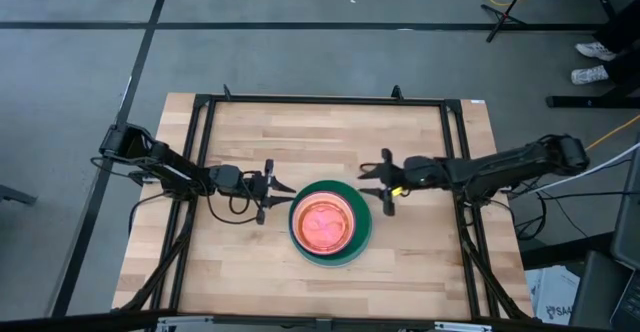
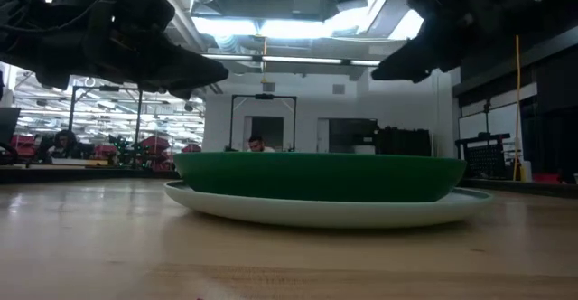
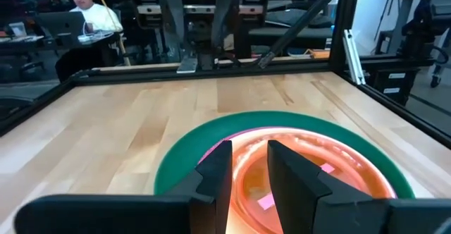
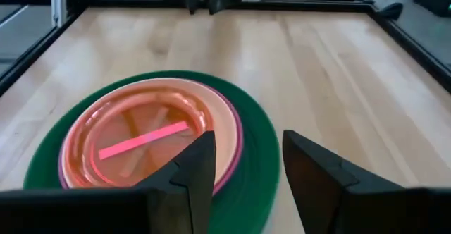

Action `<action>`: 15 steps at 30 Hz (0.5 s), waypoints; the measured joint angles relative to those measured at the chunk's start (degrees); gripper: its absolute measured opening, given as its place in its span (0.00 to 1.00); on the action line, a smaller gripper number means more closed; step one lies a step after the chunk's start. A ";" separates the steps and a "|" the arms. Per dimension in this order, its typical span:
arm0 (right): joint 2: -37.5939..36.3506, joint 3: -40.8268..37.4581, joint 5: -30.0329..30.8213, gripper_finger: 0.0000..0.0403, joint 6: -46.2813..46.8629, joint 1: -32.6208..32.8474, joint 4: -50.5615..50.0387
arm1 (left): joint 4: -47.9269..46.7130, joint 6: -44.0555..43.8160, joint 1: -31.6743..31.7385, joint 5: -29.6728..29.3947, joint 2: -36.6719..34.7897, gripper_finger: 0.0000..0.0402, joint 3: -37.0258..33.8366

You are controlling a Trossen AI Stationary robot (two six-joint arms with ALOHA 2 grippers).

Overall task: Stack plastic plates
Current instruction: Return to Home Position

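The plastic plates sit in one stack (image 1: 330, 222) at the middle of the table. A translucent red-pink plate (image 4: 141, 139) is on top, with orange and magenta rims (image 4: 236, 132) around it, inside the large dark green plate (image 3: 176, 160). The low view shows the green plate (image 2: 316, 175) resting in a pale, wider plate (image 2: 325, 211) that lies on the table. My left gripper (image 1: 280, 194) hovers open at the stack's left edge, with its fingers (image 3: 215, 174) over the rim. My right gripper (image 1: 372, 184) hovers open at the stack's right far side, fingers (image 4: 194, 167) over the green rim.
A black frame (image 1: 320, 100) runs around the wooden tabletop (image 1: 250, 132). Bare wood lies on the far side, the near side and both sides of the stack. A person (image 3: 88, 12) sits at a desk beyond the table's edge, well away from the arms.
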 joint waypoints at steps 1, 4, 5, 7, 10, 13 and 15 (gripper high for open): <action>-1.36 -1.00 -0.06 0.39 0.21 -0.43 0.11 | 0.02 0.02 0.06 -0.06 0.00 0.21 0.00; -5.34 -3.49 -0.16 0.39 1.23 -1.45 0.46 | -0.17 0.42 0.15 -0.68 0.00 0.21 0.00; -6.63 -4.39 -0.17 0.39 1.36 -1.67 0.44 | -0.18 0.44 0.15 -0.82 0.00 0.21 0.00; -9.05 -6.19 -0.13 0.39 1.77 -1.77 1.31 | -0.17 0.44 0.15 -0.85 0.00 0.21 0.00; -12.48 -8.90 -0.49 0.35 2.71 -1.68 4.05 | -0.19 0.45 0.15 -0.85 0.00 0.21 0.00; -15.89 -11.39 -1.45 0.26 3.04 -1.68 5.54 | -0.20 0.46 0.15 -0.85 0.00 0.21 0.00; -18.23 -13.19 -1.43 0.19 3.44 -1.68 6.05 | -0.19 0.46 0.15 -0.85 0.00 0.21 0.00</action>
